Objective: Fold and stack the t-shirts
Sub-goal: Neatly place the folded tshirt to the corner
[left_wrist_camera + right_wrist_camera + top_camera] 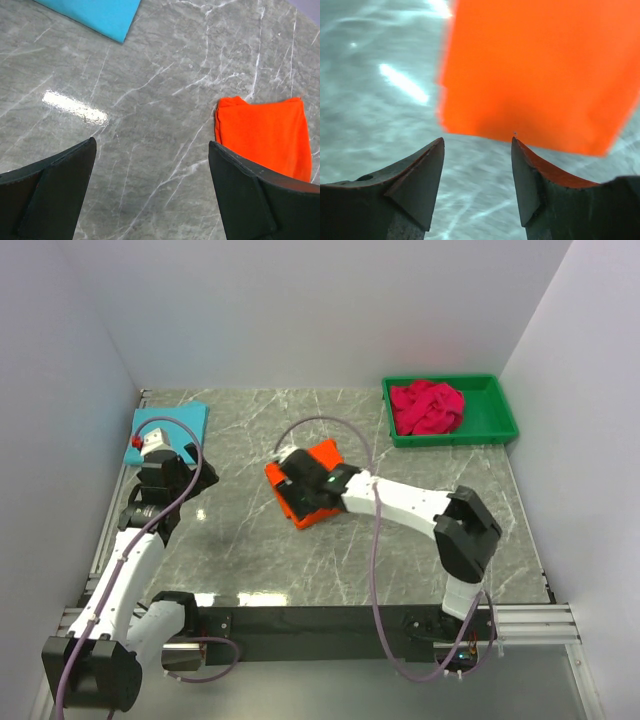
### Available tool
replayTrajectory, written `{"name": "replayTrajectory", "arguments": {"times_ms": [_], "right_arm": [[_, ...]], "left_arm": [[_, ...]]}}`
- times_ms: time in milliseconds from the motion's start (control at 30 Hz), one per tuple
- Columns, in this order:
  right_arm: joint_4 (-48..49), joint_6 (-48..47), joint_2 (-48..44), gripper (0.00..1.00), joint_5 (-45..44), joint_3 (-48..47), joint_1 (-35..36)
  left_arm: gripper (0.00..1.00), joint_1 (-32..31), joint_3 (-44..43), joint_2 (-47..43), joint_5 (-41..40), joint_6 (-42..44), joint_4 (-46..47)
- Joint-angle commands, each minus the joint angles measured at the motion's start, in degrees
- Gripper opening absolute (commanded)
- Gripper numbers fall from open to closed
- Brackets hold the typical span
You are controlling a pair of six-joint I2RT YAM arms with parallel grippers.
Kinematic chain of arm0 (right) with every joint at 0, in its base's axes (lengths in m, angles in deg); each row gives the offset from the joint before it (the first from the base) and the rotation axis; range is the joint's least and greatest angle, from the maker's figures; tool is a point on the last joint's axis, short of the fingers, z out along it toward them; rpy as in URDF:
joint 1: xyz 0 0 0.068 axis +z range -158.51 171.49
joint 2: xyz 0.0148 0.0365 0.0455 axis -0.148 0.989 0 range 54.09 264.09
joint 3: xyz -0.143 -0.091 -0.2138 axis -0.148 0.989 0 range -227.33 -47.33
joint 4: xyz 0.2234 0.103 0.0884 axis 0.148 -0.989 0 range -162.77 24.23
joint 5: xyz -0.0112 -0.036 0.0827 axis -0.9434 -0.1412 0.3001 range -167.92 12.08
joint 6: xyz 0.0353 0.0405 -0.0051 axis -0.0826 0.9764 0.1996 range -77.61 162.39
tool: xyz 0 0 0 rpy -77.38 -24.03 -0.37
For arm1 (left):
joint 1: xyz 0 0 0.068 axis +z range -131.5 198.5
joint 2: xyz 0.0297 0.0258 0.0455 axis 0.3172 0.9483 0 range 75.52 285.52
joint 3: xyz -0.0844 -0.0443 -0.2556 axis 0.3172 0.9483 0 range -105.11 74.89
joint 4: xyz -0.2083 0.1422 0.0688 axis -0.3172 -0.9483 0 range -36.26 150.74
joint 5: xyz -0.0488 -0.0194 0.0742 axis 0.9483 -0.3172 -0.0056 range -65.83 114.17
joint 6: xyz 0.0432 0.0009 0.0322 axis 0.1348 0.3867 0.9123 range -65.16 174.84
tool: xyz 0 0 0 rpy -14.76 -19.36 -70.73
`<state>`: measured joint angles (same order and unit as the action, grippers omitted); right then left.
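The bright orange t-shirt (pixel 325 453) lies folded to a small rectangle in the middle of the marble table. My right gripper (pixel 298 480) hovers over it and hides its centre. In the right wrist view the right gripper (pixel 477 140) is open, only marble shows between its fingers, and the orange t-shirt (pixel 540 70) lies just beyond the tips. The turquoise-blue t-shirt (pixel 170 422) lies folded flat at the far left. My left gripper (pixel 185 480) is near it, and the left wrist view shows the left gripper (pixel 151 142) wide open over bare marble. The crimson-pink t-shirt (pixel 425 407) lies crumpled in the bin.
A green plastic bin (pixel 495 420) stands at the back right corner. White walls close in the table on three sides. The left wrist view catches the blue t-shirt (pixel 100 15) at the top left and the orange t-shirt (pixel 262 132) to the right.
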<state>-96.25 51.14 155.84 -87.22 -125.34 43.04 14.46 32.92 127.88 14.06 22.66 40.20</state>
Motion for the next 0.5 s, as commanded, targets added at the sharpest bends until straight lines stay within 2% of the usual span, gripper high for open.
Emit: {"name": "replayTrajectory", "arguments": {"times_ms": [0, 233, 467], "right_arm": [[-0.89, -3.03, 4.14, 0.63, -7.02, -4.76, 6.08], [-3.71, -7.43, 13.46, 0.64, -18.19, -11.54, 12.78], [-3.71, -11.3, 17.51, 0.62, -26.37, -11.02, 16.39]], "left_arm": [[0.99, 0.17, -0.3, -0.06, 1.32, 0.72, 1.29], [0.99, 0.25, -0.39, 0.64, 1.14, 0.63, 1.02], [0.99, 0.25, -0.21, 0.29, 1.14, 0.54, 1.37]]}}
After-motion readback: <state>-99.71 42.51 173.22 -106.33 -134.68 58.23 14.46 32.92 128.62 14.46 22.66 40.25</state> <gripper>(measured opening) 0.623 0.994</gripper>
